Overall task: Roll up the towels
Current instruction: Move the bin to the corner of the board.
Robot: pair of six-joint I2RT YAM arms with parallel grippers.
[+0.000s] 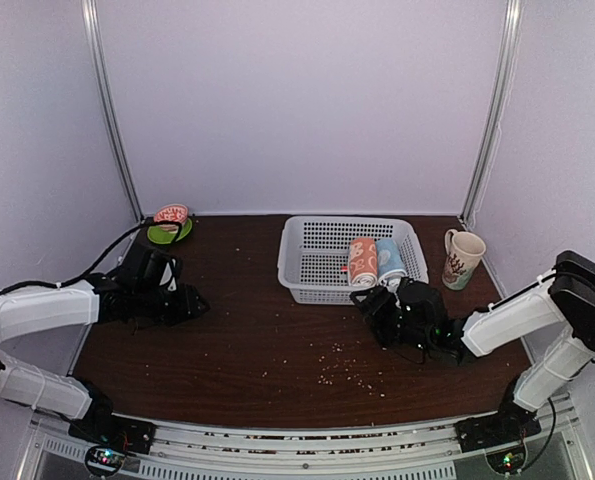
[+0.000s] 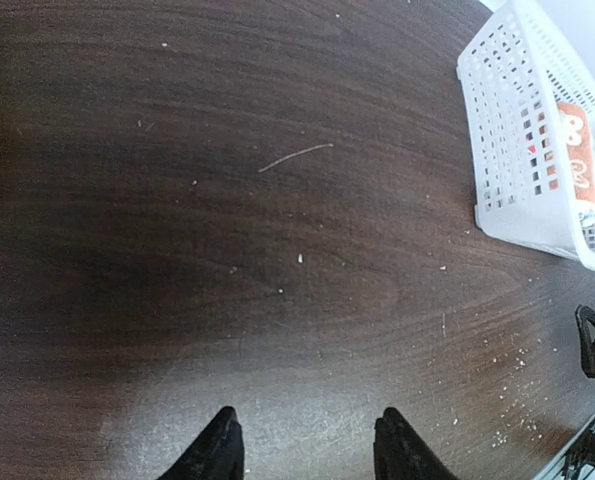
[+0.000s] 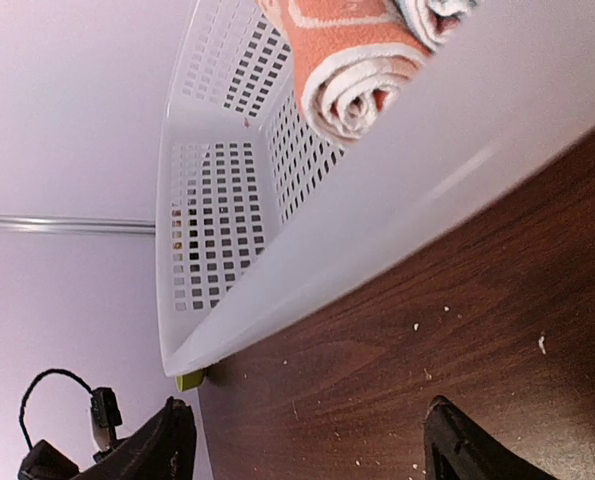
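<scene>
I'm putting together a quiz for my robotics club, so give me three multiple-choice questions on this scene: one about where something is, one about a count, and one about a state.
1. Where is the orange towel?
A. on the floor
B. in the white basket
C. on a shelf

2. How many towels lie in the basket?
A. four
B. one
C. two

3. How is the right claw?
A. open and empty
B. shut on a towel
C. shut on a spoon

Answers:
1. B, the roll lies inside the basket walls.
2. C, the orange towel lies beside a blue towel.
3. A, its fingers are spread with only table between them.
</scene>
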